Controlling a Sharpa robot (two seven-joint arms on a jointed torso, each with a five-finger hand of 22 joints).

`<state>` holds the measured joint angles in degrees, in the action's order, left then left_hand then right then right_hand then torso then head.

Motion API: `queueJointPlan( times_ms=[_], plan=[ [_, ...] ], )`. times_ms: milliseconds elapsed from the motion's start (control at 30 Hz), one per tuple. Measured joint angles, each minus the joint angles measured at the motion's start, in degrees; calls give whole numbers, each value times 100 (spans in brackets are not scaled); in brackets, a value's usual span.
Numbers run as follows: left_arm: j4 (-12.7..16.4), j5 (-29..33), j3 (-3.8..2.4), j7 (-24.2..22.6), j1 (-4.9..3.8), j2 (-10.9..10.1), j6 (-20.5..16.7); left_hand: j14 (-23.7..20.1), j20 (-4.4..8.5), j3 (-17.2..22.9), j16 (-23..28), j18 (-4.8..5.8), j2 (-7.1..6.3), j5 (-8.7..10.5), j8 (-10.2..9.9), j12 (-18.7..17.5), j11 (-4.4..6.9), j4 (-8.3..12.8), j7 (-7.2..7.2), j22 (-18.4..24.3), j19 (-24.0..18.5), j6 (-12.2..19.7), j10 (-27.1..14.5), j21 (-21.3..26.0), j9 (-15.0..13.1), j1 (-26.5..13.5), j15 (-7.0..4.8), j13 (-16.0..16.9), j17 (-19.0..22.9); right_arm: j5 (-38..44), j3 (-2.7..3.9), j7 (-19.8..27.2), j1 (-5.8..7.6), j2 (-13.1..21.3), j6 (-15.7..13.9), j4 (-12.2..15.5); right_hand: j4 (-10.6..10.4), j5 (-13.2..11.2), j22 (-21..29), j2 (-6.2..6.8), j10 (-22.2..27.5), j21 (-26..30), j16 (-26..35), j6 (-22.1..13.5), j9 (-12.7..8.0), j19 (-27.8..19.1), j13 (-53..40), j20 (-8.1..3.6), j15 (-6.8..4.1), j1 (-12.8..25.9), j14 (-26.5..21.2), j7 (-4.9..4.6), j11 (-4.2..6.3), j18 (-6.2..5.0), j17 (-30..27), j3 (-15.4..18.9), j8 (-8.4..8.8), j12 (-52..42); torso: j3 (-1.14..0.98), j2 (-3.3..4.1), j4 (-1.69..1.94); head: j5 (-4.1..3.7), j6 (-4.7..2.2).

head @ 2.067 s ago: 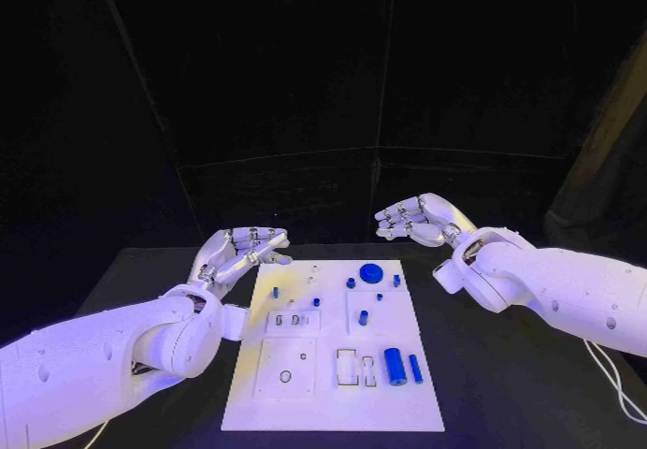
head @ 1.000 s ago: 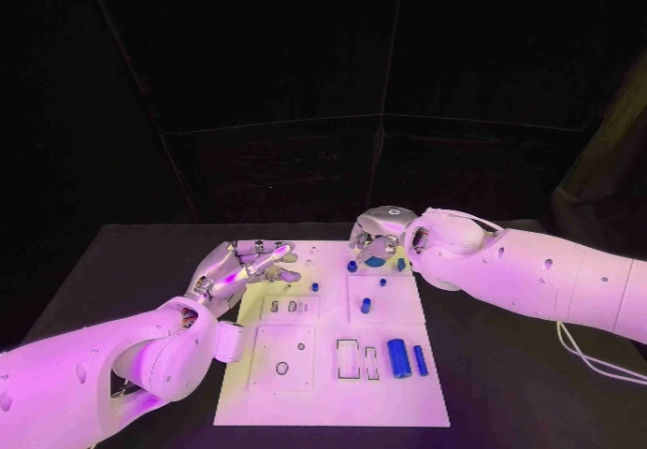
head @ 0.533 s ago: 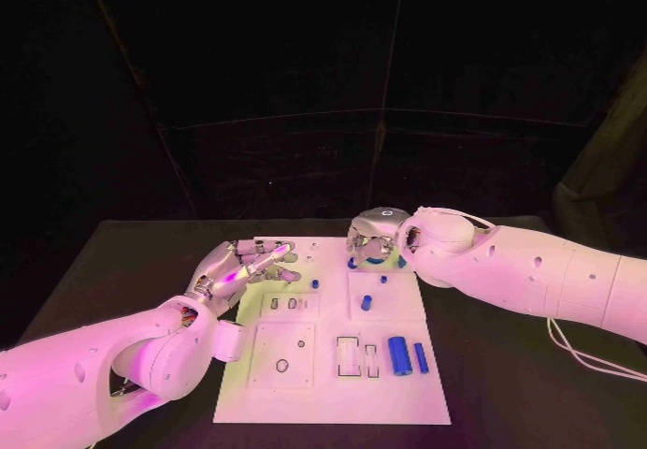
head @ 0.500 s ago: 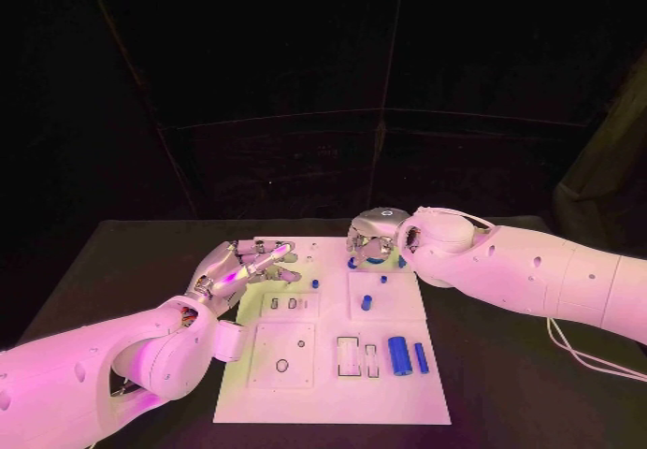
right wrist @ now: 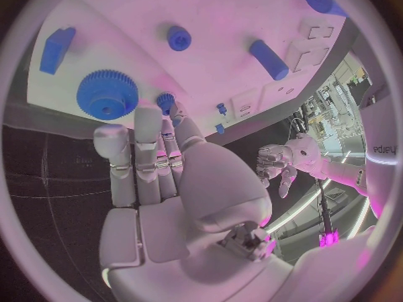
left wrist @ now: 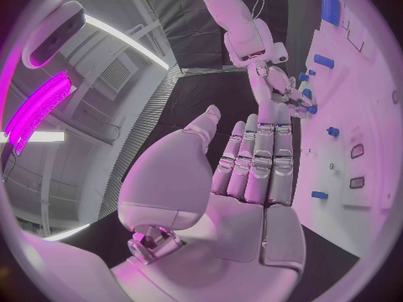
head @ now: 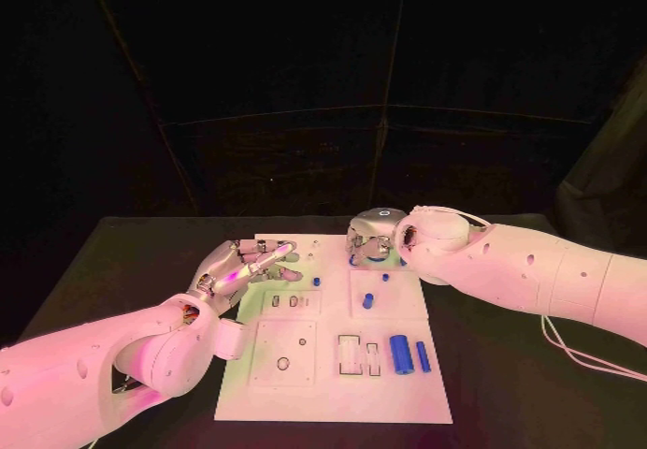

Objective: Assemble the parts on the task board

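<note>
- From the head view, my right hand [head: 374, 238] sat over the far edge of the task board [head: 323, 393], and its own wrist and forearm covered whatever lay directly beneath; I could just make out slivers of blue at its rim.
- My right wrist view filled that gap: a blue gear [right wrist: 107, 95] lay flat on the board just beyond my fingers [right wrist: 148, 156], with a small blue block [right wrist: 57, 49] near it, a small round part [right wrist: 178, 37] and a short blue peg [right wrist: 268, 59] further across.
- My right fingers were bent and close together, holding nothing; whether the tips touched the gear or a small blue piece beside them I could not tell.
- My left hand [head: 251, 262] hovered at the board's left far corner, fingers loosely apart and empty; the left wrist view showed them [left wrist: 259, 160] stretched out side by side with nothing in the palm.
- That left wrist view also caught my right hand [left wrist: 277, 90] from the side, fingers pointing down at the blue parts, which the head view hid.
- On the near half of the board, plain in the head view, lay a large blue cylinder [head: 400, 354] and a slimmer blue pin [head: 424, 355] beside it, next to rectangular slots [head: 357, 356].
- The bench [head: 122, 253] was black; its edges were hard to follow against the dark surroundings.
</note>
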<state>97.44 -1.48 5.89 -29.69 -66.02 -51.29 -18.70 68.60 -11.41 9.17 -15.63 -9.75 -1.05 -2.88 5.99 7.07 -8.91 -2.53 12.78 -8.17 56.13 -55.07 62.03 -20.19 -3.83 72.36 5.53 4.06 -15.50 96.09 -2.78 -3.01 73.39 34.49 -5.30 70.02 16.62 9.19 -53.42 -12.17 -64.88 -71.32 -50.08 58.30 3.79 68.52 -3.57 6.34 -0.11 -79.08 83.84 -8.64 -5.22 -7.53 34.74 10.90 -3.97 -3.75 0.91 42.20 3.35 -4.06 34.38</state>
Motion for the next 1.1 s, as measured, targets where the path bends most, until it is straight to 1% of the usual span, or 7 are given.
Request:
queueJointPlan(
  times_ms=[167, 300, 667, 800, 833, 867, 1100],
  plan=[
    [0, 2, 0, 13, -10, -3, 1, 0, 0, 0, 0, 0, 0, 0, 0, 0, 0, 0, 0, 0, 0, 0, 0, 0, 0, 0, 0, 0, -5, -6, -1, 29, -2, -18, 54, -15, -9, 0, -140, -53, 0, -97, -198, 0, 0, 40, 0, 0, 0, -6, 0, 0, 0, -1, 175, -55, 0, 0, 2, 8, -5, 10, 20],
    [-4, 3, 0, 23, -15, -5, 1, 0, 0, 0, 0, 0, 0, 0, -22, 0, 0, 0, 0, 6, 0, 0, 0, 0, 0, 0, 0, 0, -5, -17, -2, 48, -2, -21, 107, -27, -9, 0, -203, -52, 0, -134, -264, 20, 0, 40, 0, 0, 0, -7, 0, -20, 0, -1, 248, -55, 0, 0, 4, 14, -7, 11, 27],
    [-21, 5, 0, 38, -26, -10, 3, 0, 0, -15, 0, 0, 0, 0, -22, 0, 0, -16, 0, 5, 0, 0, 0, 0, -1, 0, 0, 0, -11, -35, -3, 68, -4, -38, 220, -59, -7, 0, -361, -52, -75, -247, -482, 80, 0, 123, -1, -1, 0, -7, 0, 2, 31, -2, 446, -119, 0, 0, 9, 25, -10, 19, 40],
    [-24, 5, 0, 41, -31, -11, 4, 0, 0, -15, 0, 1, 0, 0, -22, 0, 0, -16, 0, 5, 0, 0, 0, 0, -1, 0, 0, 1, -11, -40, -1, 71, -3, -58, 224, -75, -7, 0, -417, -92, -116, -290, -547, 121, 0, 123, 0, 0, 0, -47, 0, 4, 31, -2, 501, -165, 0, 0, 12, 31, -9, 19, 44],
    [-25, 5, 0, 42, -31, -11, 5, 0, 0, -15, 0, 1, 0, 0, -22, 0, 0, -15, 0, 5, 0, 0, 0, 0, -1, 0, 0, 1, -11, -42, 0, 72, -2, -63, 222, -79, 3, 0, -427, -92, -116, -290, -570, 121, 0, 123, 0, 0, 0, -47, 0, 4, 30, 7, 512, -176, 0, 0, 13, 32, -9, 19, 44],
    [-25, 5, 0, 43, -31, -12, 5, 0, 0, -15, 0, 1, 0, 0, -22, 0, 0, -16, 0, 5, 0, 0, 0, 0, -1, 0, 0, 1, -10, -43, 1, 72, -2, -66, 219, -81, 17, 0, -440, -113, -117, -300, -600, 120, -1, 125, 0, -2, 0, -68, 0, 4, 30, 90, 532, -197, 0, 0, 13, 35, -9, 19, 45],
    [-34, 6, 0, 56, -39, -12, 13, 0, 0, -15, 0, 1, 23, 0, -22, 0, -20, -16, 20, 10, 0, 21, -21, 0, -1, -23, 0, 1, -17, -46, 0, 68, -2, -75, 127, -97, 17, -87, -608, -188, -200, -435, -786, 197, -9, 209, 19, -19, 0, -222, 0, -9, 29, 90, 675, -445, 6, 13, 16, 40, -10, 26, 42]
  ],
)
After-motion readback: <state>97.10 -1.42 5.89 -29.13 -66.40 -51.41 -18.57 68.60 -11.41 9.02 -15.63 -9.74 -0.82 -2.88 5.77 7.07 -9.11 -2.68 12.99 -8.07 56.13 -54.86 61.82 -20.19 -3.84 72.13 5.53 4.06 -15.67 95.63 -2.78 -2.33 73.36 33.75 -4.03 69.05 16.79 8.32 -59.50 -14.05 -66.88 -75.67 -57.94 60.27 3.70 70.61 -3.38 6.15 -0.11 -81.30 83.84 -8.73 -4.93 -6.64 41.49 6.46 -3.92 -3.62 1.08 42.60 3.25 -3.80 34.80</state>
